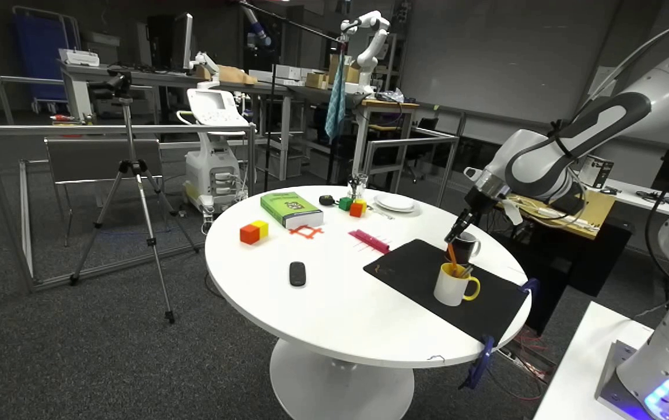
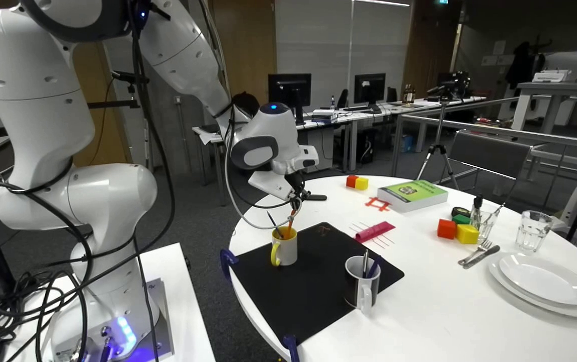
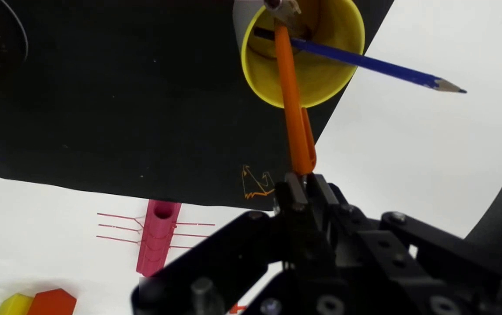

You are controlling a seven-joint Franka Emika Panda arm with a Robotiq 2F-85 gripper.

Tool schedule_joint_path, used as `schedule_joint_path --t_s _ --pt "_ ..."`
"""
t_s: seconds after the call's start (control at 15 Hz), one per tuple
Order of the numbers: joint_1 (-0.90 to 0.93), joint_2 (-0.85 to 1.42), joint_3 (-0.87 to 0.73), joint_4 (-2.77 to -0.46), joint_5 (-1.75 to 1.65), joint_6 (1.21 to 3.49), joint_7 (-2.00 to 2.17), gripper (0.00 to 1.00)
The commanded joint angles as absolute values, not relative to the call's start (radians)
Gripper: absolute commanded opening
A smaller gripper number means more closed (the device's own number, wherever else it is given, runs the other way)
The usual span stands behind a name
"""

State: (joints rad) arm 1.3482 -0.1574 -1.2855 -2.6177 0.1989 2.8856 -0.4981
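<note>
My gripper comes in from the bottom of the wrist view, its jaws drawn nearly together on the button end of an orange pen. The pen slants down into a white mug with a yellow inside, its lower end within the cup. Also leaning in that mug is a blue pencil, point outward, near a metallic item cut off by the frame's top. A black mug with a white handle holds pens. Both mugs stand on a black mat.
Farther over the round white table lie a pink grooved piece, a black mouse-like device, a green book, red and yellow cubes and stacked plates. A blue clamp grips the table edge by the mat.
</note>
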Motion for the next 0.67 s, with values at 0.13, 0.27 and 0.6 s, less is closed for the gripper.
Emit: schedule_joint_path --t_s 0.13,0.27,0.6 --pt "1.483 -0.112 -1.418 -2.584 0.228 2.816 -0.550 0.36" --pt "1.520 -0.113 -1.456 -2.583 0.220 2.812 -0.545 0.50" --pt "1.560 -0.135 -1.515 -2.577 0.207 2.902 -0.527 0.86"
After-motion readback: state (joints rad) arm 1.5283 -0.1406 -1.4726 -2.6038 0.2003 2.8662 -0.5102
